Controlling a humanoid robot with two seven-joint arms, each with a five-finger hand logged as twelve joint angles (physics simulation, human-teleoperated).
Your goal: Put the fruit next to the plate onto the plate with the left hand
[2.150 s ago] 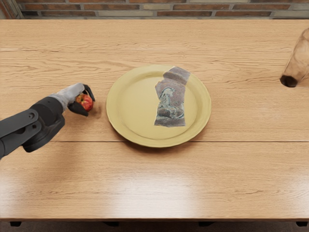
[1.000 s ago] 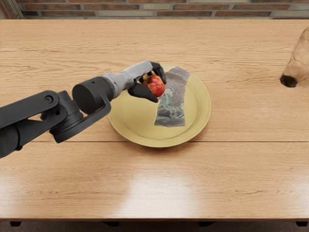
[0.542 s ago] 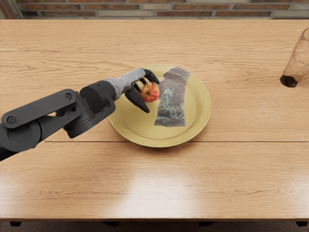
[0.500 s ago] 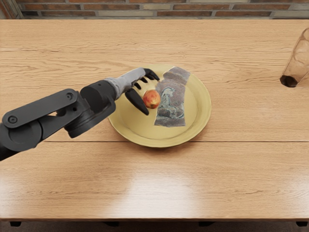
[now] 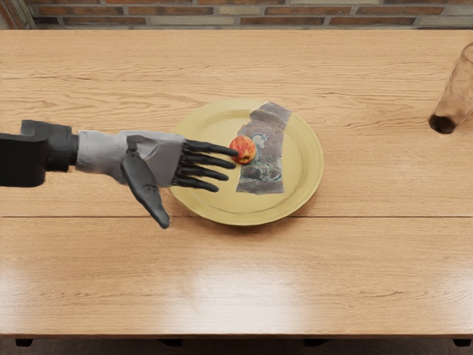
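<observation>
The four dark fingers of the left hand are stretched out straight and fanned slightly apart, pointing to the right over the near-left part of the plate. They grip nothing. The thumb sticks out away from them, angled down toward the front edge of the table.

The apple, red with a yellow patch, lies on the plate just past the tip of the uppermost finger. That fingertip reaches the apple's left side; whether it touches the skin or stops just short cannot be told. The other three fingertips end below and to the left of the apple, apart from it. No finger curls around it.

The apple sits against the left edge of a torn grey-brown patterned sheet that lies across the middle of the yellow plate, running from its far rim toward its near side.

The grey palm and wrist lead back to a black arm that comes in level from the left edge. Far off at the right edge stands a brownish glass, well apart from the plate. A brick wall runs behind the table.
</observation>
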